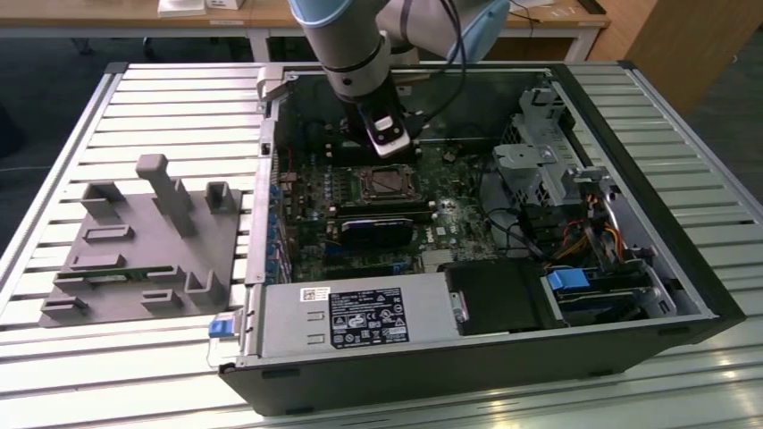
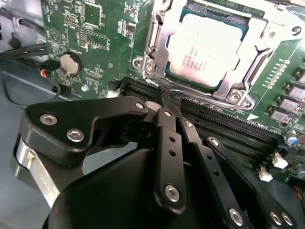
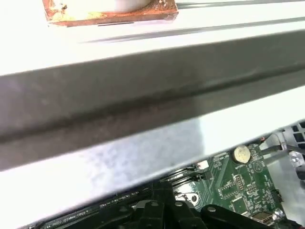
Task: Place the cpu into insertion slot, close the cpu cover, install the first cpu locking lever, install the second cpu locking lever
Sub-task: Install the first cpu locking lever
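In the second wrist view the silver-grey cpu (image 2: 207, 47) lies flat in the insertion slot (image 2: 228, 86), and the silvery cpu cover (image 2: 159, 36) is folded down around it. My gripper (image 2: 167, 105) is shut, fingertips pressed together at the socket's edge, where a thin metal locking lever (image 2: 200, 95) runs along the frame. Whether the tips touch that lever I cannot tell. In the exterior view my gripper (image 1: 391, 147) hangs inside the open computer case, just behind the socket (image 1: 384, 182). The black fingers (image 3: 164, 210) also appear in the first wrist view.
Black memory slots (image 2: 228, 124) lie beside the socket, and a coin battery (image 2: 71, 63) sits on the green board. The case wall (image 3: 143, 95) is close to the arm. A drive cage (image 1: 549, 161), power supply (image 1: 357, 317) and grey fixture (image 1: 143, 241) surround the board.
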Available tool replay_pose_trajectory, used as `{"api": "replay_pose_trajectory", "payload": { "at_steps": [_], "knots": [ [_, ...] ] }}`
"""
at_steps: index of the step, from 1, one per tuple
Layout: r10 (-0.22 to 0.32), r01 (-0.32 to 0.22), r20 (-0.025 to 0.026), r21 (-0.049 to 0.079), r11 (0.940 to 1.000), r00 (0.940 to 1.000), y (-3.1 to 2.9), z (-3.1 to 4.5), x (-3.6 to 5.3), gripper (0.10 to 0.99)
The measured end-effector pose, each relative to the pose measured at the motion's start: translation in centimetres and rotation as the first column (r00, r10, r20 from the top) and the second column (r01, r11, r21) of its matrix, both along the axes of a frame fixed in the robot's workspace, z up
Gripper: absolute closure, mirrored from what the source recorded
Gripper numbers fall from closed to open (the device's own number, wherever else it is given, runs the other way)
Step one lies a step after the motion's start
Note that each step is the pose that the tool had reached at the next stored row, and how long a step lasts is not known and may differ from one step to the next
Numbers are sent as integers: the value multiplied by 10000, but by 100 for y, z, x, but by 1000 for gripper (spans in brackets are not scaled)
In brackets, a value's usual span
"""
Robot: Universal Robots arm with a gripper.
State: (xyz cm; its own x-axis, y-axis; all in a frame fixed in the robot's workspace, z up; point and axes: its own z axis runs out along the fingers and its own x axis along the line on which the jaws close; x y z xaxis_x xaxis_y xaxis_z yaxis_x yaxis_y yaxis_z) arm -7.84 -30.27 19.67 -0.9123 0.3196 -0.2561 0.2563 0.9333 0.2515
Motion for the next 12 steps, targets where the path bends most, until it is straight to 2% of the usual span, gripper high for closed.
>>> {"api": "replay_pose_trajectory", "payload": {
  "at_steps": [5, 12],
  "knots": [
    [-2, 2, 0, -2, 10000, 10000, 0, 83, 2, 984],
    [-14, 14, 0, -2, 10000, 10000, 0, 86, 5, 984]
  ]
}}
